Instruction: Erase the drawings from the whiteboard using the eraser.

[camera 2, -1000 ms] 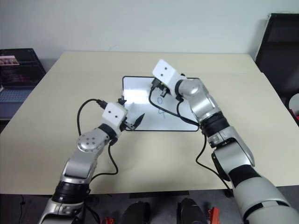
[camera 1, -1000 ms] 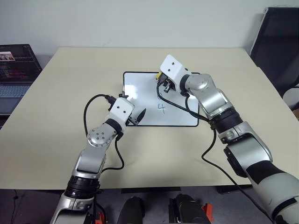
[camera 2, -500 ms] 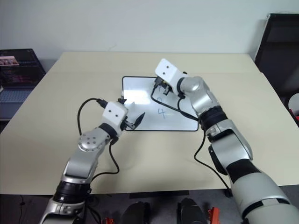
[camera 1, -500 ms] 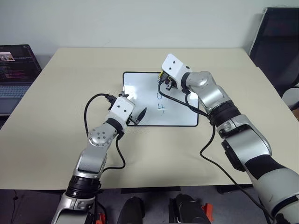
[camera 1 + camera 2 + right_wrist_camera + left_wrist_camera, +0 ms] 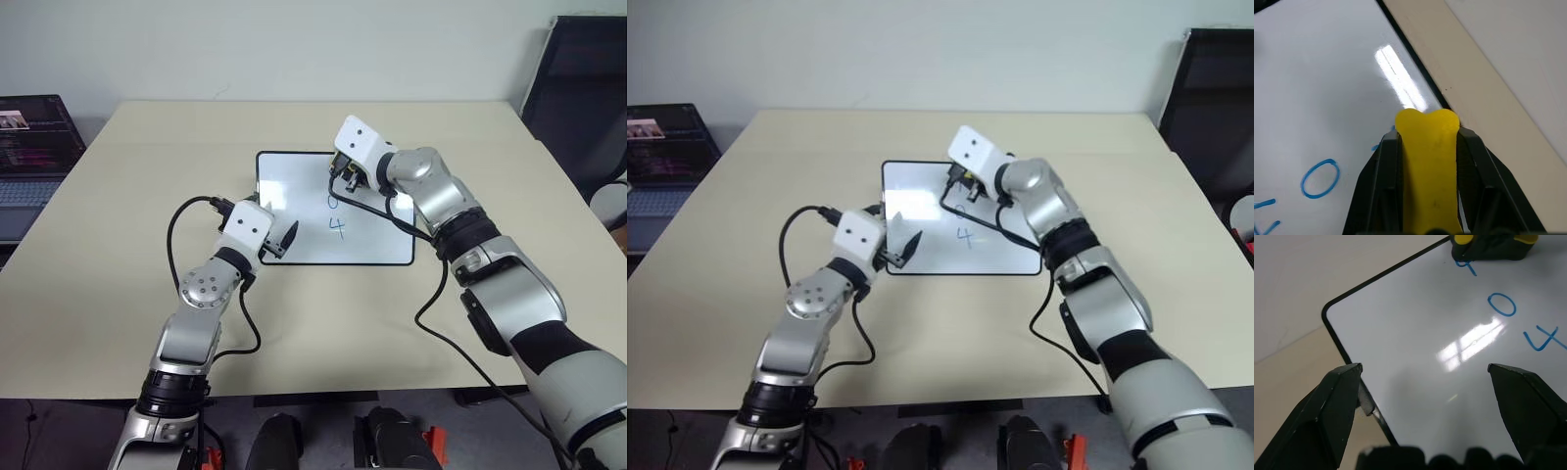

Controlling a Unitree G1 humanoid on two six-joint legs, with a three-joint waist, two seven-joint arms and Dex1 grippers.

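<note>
The left gripper (image 5: 284,240) sits at the near left corner of the whiteboard (image 5: 294,211). Its two black fingers (image 5: 1337,401) stand wide apart and hold nothing. In the left wrist view one finger lies just outside the board's black frame and the other over the white surface.

The whiteboard is a small glossy white rectangle with a thin black frame and rounded corners. It lies flat near the middle of the beige table (image 5: 118,255).

The drawings (image 5: 335,215) are thin blue marker digits in a column down the board's middle. A full "4" (image 5: 1543,339) lies nearest, and a "0" (image 5: 1501,304) lies beyond it. Of the farthest digit, only part of a loop and a short tail show beside the eraser.

The eraser (image 5: 1429,166) is a yellow block with a black underside. The right gripper (image 5: 343,174) is closed on its two sides. The eraser rests on the board at the far end of the column, covering most of the farthest digit, close to the board's far edge.
</note>
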